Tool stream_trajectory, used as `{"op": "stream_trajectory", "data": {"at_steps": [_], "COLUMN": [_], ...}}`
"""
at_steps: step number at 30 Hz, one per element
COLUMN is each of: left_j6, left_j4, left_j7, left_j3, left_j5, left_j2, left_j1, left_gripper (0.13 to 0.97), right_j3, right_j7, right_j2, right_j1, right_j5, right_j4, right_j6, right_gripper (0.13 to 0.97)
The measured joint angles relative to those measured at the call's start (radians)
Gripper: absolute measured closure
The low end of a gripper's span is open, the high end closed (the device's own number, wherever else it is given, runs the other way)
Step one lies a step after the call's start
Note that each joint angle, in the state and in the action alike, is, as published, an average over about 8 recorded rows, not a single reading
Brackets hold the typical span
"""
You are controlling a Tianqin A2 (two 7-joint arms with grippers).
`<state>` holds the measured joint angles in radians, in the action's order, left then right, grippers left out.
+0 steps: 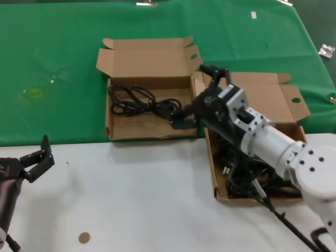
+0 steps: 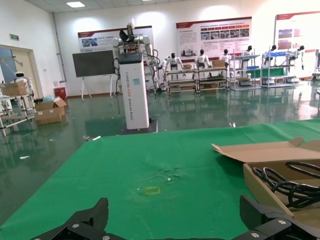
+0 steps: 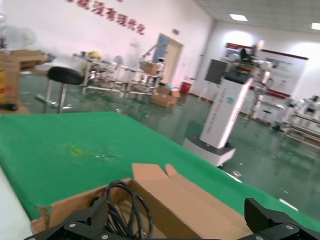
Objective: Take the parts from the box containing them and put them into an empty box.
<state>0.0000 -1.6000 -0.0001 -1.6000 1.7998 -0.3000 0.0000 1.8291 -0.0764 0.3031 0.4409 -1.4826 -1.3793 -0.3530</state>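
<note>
Your right gripper (image 1: 185, 118) hangs over the near right corner of the left box (image 1: 148, 127), the one whose raised lid (image 1: 147, 60) stands on its far side. Its fingers (image 1: 181, 123) look spread and released, with nothing clearly pinched between them, though the dark cable beneath makes this hard to judge. In that left box lies one black power cord (image 1: 137, 101), loosely coiled on the cardboard floor, reaching from the far left corner toward the gripper.

Just to the right of that box, nearly touching it, sits the right box (image 1: 285, 105), also with its lid folded back. More cords (image 1: 237, 173) are heaped inside it, largely hidden under your right arm, which crosses over it.

Your left gripper (image 1: 34, 160) waits well to the near left of the left box, over the white part of the table (image 1: 136, 194), fingers apart and empty. The right box rests across the edge of the green cloth (image 1: 58, 68); the left box lies on the cloth. A small brown disc (image 1: 84, 238) lies on the white surface, near of the left box.
</note>
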Motion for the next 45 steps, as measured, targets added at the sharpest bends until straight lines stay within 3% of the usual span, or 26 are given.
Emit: {"op": "stream_trajectory", "data": {"at_steps": [11,28,45], "left_j6": [0.000,0.000,0.000], "left_j4": [0.000,0.000,0.000], "left_j7": [0.000,0.000,0.000], "left_j3": [0.000,0.000,0.000], "left_j5": [0.000,0.000,0.000], "left_j2": [0.000,0.000,0.000], "left_j1": [0.000,0.000,0.000], "left_gripper": [0.142,0.132,0.132], "right_j3": [-0.079,-0.197,-0.211], "right_j7": [0.026,0.066,0.070], "right_j2": [-0.001,-0.003,-0.003], "right_j1": [-0.152,-0.378,-0.406], "right_j5": [-0.110,-0.272,-0.292], "right_j4": [-0.076,-0.189,-0.203], "right_j6": [0.122,0.303,0.325], "right_gripper": [0.129,0.129,0.129]}}
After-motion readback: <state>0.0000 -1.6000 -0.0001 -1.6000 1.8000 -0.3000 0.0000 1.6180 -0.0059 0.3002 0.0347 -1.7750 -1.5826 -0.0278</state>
